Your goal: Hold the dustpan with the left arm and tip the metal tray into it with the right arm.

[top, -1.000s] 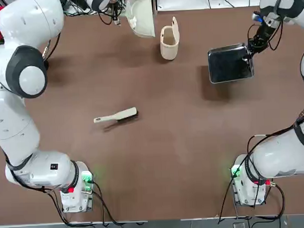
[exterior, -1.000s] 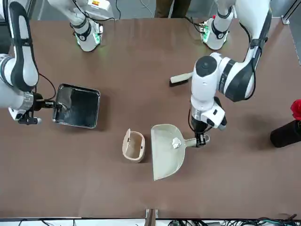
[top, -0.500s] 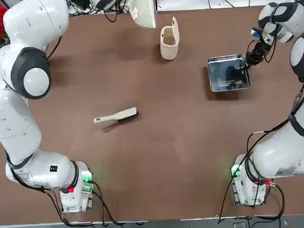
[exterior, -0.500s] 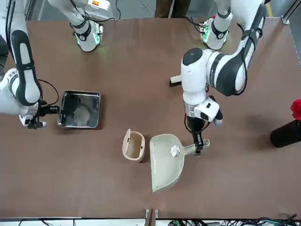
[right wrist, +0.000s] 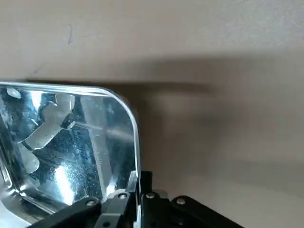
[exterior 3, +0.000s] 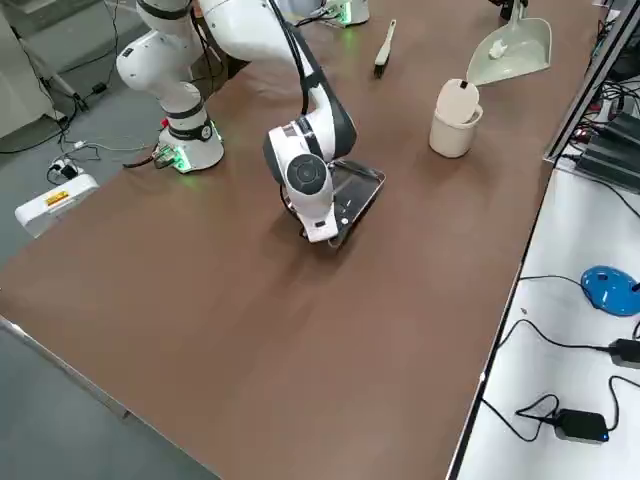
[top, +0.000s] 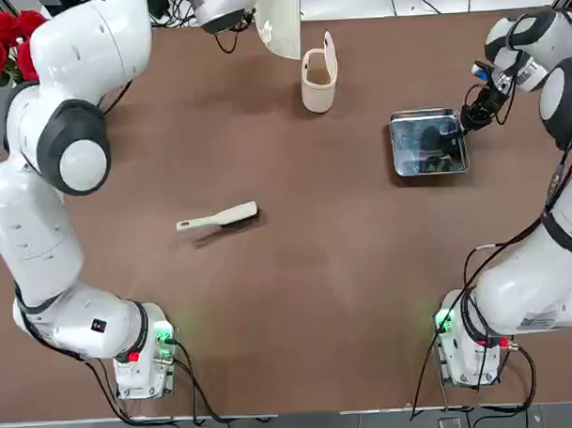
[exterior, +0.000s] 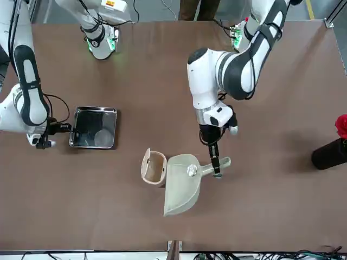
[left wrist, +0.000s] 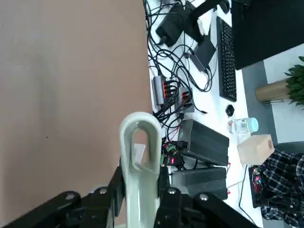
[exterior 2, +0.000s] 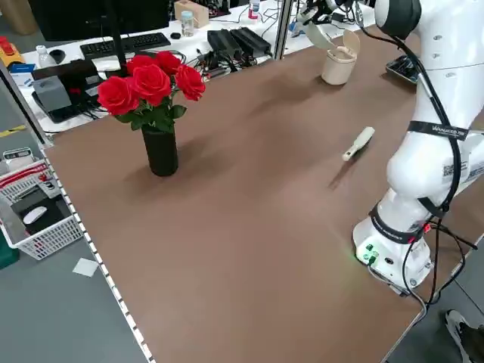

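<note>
The left gripper (exterior: 216, 165), jaws clenched on the looped handle, holds the dustpan (exterior: 181, 184) at the far edge of the counter (top: 344, 268), at about 12 o'clock in the top view, immediately beside the cream bin (exterior: 153, 167); a small crumpled white piece (exterior: 191, 171) lies in the scoop. The right gripper (top: 469, 119), jaws clamped on the rim, holds the metal tray (top: 428, 143) at about 2 o'clock. The hand brush (top: 217, 217) lies apart at mid-counter.
</note>
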Tool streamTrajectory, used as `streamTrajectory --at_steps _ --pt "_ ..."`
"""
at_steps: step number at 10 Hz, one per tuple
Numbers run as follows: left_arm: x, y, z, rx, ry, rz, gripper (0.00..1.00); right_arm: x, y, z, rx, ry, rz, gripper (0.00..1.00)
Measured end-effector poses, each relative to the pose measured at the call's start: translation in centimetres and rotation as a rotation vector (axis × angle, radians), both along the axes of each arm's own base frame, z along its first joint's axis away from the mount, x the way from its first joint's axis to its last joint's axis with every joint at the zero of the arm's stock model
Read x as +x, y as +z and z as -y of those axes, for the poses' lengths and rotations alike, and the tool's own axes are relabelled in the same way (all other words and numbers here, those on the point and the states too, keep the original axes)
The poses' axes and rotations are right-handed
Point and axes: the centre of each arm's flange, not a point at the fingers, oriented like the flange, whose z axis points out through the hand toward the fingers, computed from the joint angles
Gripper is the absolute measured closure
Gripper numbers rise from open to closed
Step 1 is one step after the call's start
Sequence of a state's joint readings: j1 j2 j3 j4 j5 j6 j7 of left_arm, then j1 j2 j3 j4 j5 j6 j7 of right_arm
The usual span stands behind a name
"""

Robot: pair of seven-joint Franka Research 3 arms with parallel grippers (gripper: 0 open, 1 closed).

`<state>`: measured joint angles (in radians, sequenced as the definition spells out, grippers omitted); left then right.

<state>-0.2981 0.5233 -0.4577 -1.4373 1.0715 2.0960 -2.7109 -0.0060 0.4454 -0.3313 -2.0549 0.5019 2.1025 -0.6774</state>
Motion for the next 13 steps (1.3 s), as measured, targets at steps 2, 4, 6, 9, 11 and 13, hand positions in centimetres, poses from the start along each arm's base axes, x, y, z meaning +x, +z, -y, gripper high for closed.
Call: streamTrajectory --at_steps 2,4,6,9,11,13 --pt "-0.9 0.4 1.7 0.032 -0.011 0.024 0.68 -0.1 -0.9 0.2 -0.003 0.005 0.002 0.95" --pt "-1.2 -0.2 3.3 0.079 -0.012 0.062 0.68 -0.2 -1.4 0.2 -0.004 0.003 -0.003 0.95" --pt "-1.2 -0.8 4.8 0.115 -0.016 0.098 0.68 -0.1 -1.4 0.3 -0.003 0.000 0.000 0.92" --pt "-1.3 -0.8 5.7 0.113 -0.024 0.110 0.68 0.0 -1.1 0.7 0.002 -0.009 0.003 0.73" --pt "-1.3 -0.6 5.9 0.129 -0.035 0.131 0.68 0.2 -0.4 1.1 0.013 -0.010 -0.002 0.62" --pt "-1.8 -0.4 6.6 0.149 -0.057 0.154 0.68 1.3 2.7 1.9 0.013 0.000 0.033 0.32"
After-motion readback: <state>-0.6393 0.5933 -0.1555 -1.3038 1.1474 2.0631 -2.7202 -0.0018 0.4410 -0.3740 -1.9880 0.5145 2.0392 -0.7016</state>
